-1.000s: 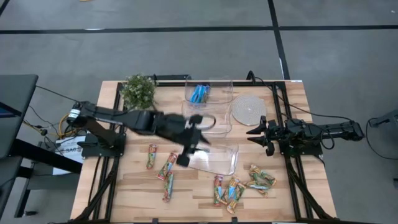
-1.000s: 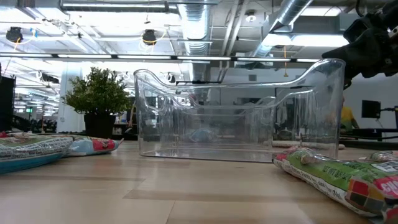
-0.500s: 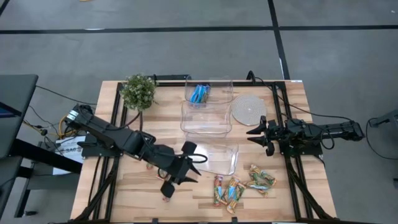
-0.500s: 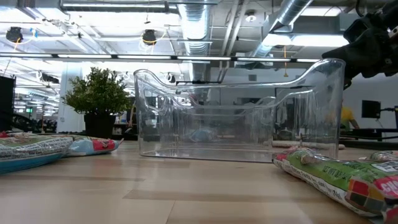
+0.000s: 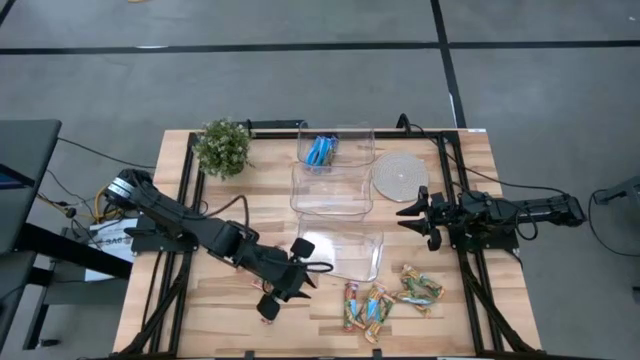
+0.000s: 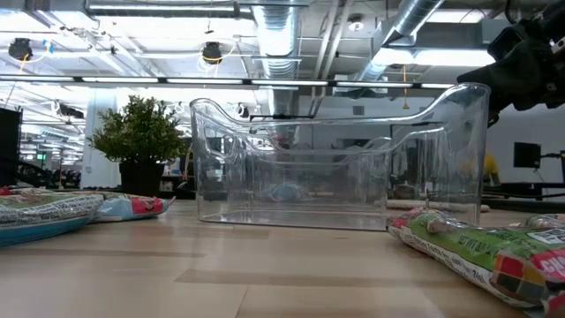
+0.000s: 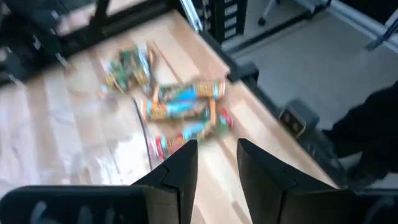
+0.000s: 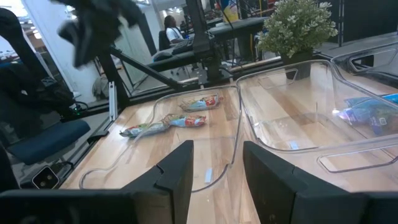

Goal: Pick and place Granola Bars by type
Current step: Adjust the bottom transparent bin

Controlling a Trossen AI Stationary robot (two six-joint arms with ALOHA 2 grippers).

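Granola bars lie in two groups along the near edge. Several red-green-orange and tan-orange ones (image 5: 378, 303) lie near right, also seen as bars (image 7: 180, 109). At near left my left arm covers most of the group, and only one bar end (image 5: 268, 312) shows. Blue bars (image 5: 321, 151) lie in the far clear tub. My left gripper (image 5: 316, 268) hovers well above the table between the two groups, beside the nearest tub (image 5: 352, 256), open and empty, as the left gripper (image 7: 216, 167) shows. My right gripper (image 5: 413, 212) waits open at the right edge.
Three clear tubs stand in a row from far to near down the table's middle; the middle tub (image 5: 332, 190) holds nothing visible. A round woven mat (image 5: 398, 177) lies right of it, and a small potted plant (image 5: 222, 148) stands at the far left corner.
My left arm has swung from above the middle tub toward the table's near edge and come down partway over the near-left bars, now hiding most of them. It slowed in the last half second. No bar has visibly moved.
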